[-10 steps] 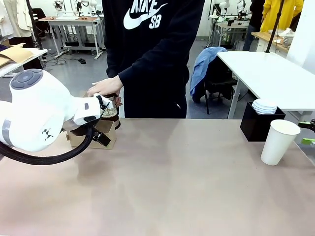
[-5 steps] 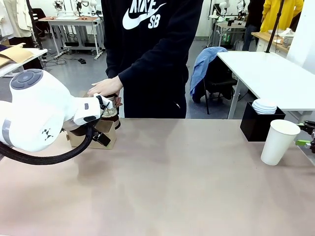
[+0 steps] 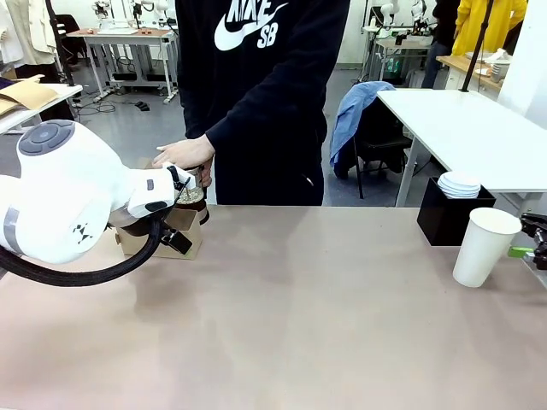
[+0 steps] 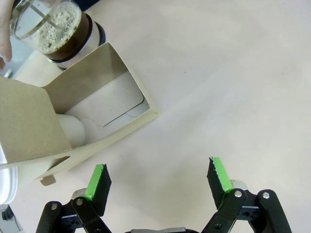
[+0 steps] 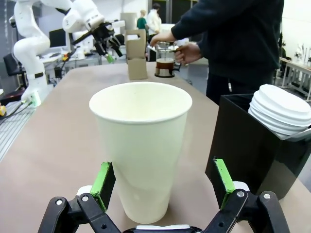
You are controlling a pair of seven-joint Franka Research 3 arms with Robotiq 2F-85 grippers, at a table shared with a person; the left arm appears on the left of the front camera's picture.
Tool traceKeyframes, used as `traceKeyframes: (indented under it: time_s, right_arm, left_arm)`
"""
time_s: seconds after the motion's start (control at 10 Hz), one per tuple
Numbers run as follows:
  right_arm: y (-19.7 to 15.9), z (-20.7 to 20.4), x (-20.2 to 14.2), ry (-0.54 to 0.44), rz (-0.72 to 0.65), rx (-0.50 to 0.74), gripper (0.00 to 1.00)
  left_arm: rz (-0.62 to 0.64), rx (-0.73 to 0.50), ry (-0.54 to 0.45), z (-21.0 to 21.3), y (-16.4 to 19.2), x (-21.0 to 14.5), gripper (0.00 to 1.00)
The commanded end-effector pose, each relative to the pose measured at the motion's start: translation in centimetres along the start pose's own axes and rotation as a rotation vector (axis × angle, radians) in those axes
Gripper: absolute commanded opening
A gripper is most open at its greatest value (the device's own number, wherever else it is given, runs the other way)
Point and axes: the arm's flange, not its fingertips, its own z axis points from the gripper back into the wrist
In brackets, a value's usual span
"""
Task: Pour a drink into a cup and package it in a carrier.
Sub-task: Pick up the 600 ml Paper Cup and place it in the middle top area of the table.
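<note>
You had the right tool (image 5: 163,178) spread, the cup (image 5: 141,145) sitting just ahead of its jaws; left tool (image 4: 158,175) spread too, well apart from the cup.

This is a robotics laboratory, arranged like a workshop. A large white robot arm (image 3: 60,196) reaches over a plain tan table (image 3: 299,325) and carries the left gripper (image 4: 158,167), which is black with green pads. Behind the person (image 3: 265,102) there is a grey floor (image 3: 145,128) with loose cables (image 3: 107,107) and a work table (image 3: 128,36) with equipment on it. At the right side stand a white bench (image 3: 479,128) and a chair (image 3: 376,145) with a blue garment (image 3: 355,107) hanging over it.
</note>
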Motion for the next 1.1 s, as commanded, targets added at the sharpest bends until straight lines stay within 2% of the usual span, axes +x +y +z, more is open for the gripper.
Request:
traceKeyframes:
  time_s: [0.0, 0.4, 1.0]
  right_arm:
    - [1.2, -1.4, -0.9, 0.004, 0.027, 0.031, 1.00]
    - [1.2, -3.3, -1.6, -0.020, 0.033, 0.057, 1.00]
    - [1.6, -7.3, -3.6, -0.055, -0.017, 0.182, 1.00]
  left_arm:
    - [0.001, -0.001, 0.000, 0.0, 0.0, 0.0, 1.00]
    - [0.001, -0.001, 0.000, 0.0, 0.0, 0.0, 1.00]
    - [0.001, -0.001, 0.000, 0.0, 0.0, 0.0, 1.00]
